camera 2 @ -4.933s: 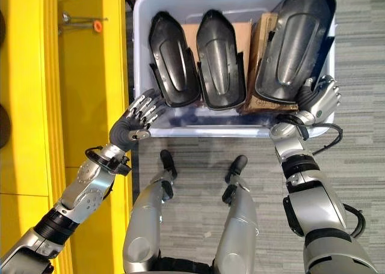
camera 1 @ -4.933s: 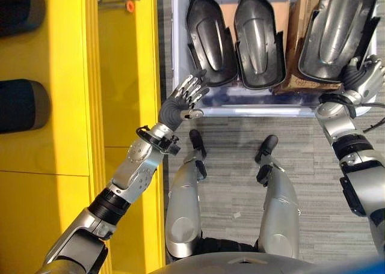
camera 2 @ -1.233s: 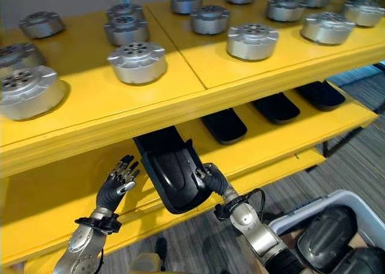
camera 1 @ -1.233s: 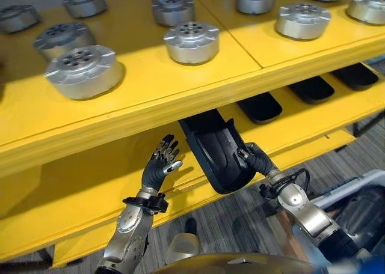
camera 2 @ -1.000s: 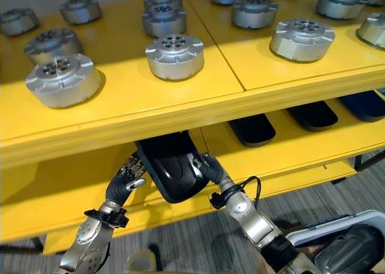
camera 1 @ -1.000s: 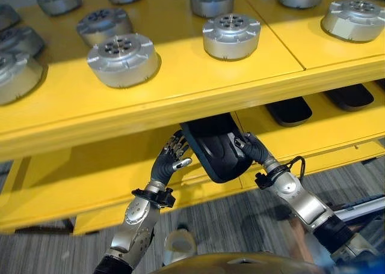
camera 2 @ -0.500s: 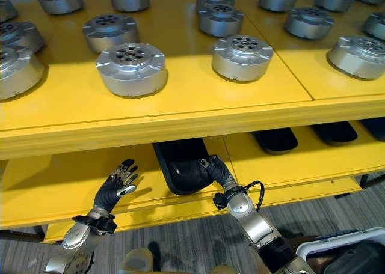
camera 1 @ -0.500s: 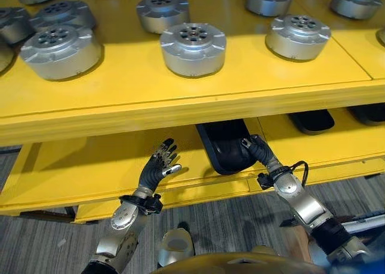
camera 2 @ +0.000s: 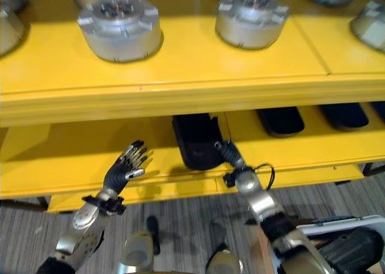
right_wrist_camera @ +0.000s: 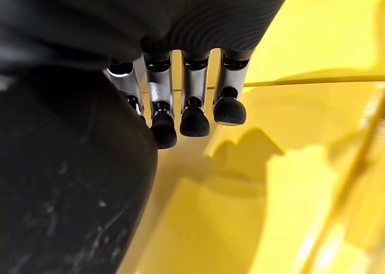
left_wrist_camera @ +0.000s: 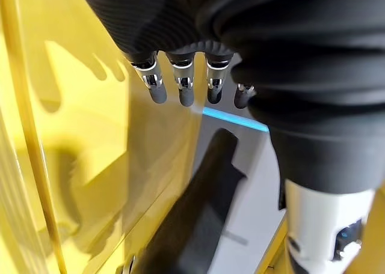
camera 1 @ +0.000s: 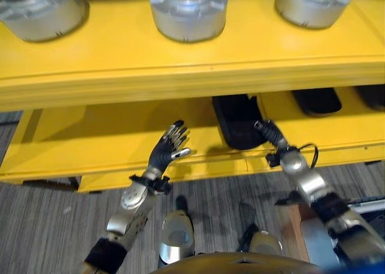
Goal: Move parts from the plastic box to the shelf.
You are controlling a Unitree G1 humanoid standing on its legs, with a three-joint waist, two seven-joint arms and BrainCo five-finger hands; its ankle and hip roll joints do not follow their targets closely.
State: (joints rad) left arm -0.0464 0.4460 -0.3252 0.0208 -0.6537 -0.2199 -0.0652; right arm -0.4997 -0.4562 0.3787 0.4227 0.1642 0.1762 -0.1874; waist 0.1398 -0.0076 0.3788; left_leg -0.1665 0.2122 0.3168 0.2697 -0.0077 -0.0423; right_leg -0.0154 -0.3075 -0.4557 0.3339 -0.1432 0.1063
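Parts: several black shells are lying on the lower shelf (camera 1: pixel 90 143). I'm gripping one with my right hand (camera 1: pixel 269 133) by its right edge. Left hand (camera 1: pixel 170 151) is hovering spread, holding nothing. I'm judging it rigid, light, slick; its edges look the best place to hold.

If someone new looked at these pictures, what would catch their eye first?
Most likely the bright yellow shelf, with round silver metal parts standing along its upper level. Next, the black parts lying on the lower level, where the right hand grips one by its right edge while the left hand hovers open beside it.
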